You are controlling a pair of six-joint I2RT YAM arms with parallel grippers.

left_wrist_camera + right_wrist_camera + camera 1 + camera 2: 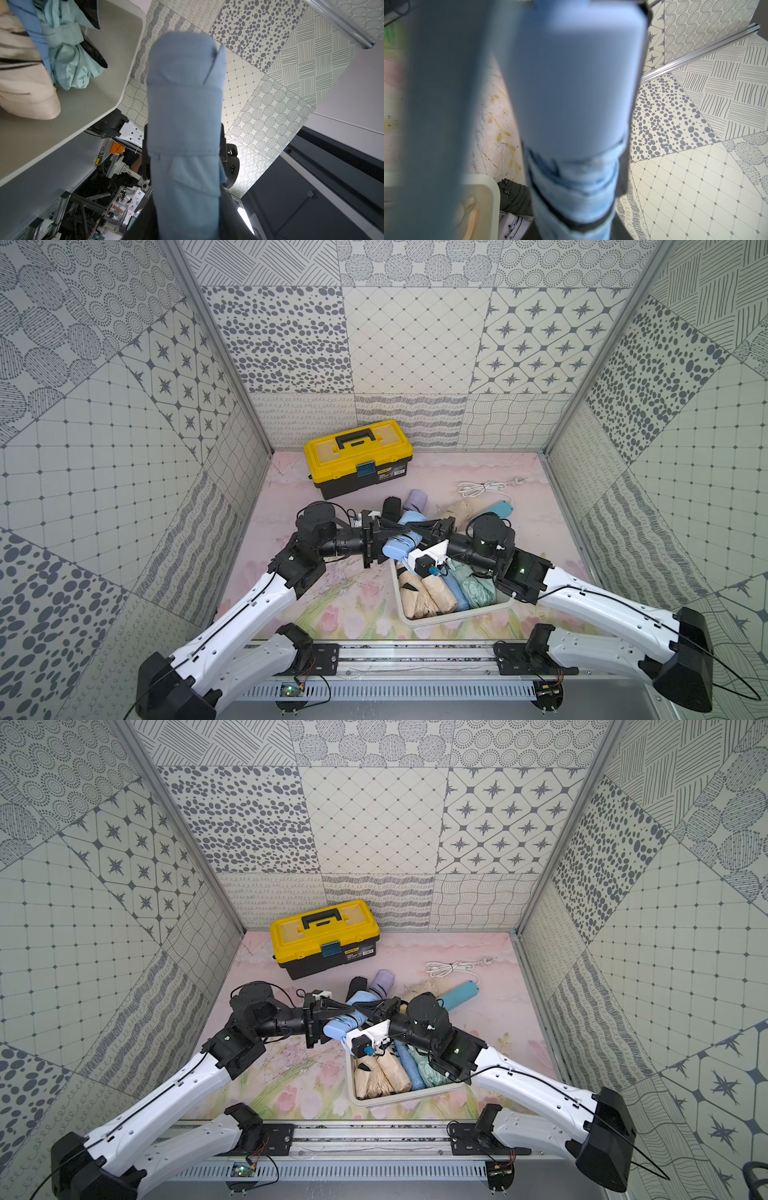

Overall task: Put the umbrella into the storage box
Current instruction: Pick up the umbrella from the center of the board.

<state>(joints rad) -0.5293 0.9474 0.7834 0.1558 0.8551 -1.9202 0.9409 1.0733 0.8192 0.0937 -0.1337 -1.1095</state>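
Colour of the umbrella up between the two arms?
Light blue. The umbrella shows best in the left wrist view.

Umbrella (392, 549): pale blue, folded, strap wrapped. Raised off the bench, axis roughly 7-to-1 o'clock, apparently over the storage box's 11 o'clock corner.
Storage box (453, 616): white lidless tub, upright, partly filled with folded umbrellas (428, 593).

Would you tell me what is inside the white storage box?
Folded umbrellas: beige ones, a blue one, a mint-green one. The right arm covers the box's far end.
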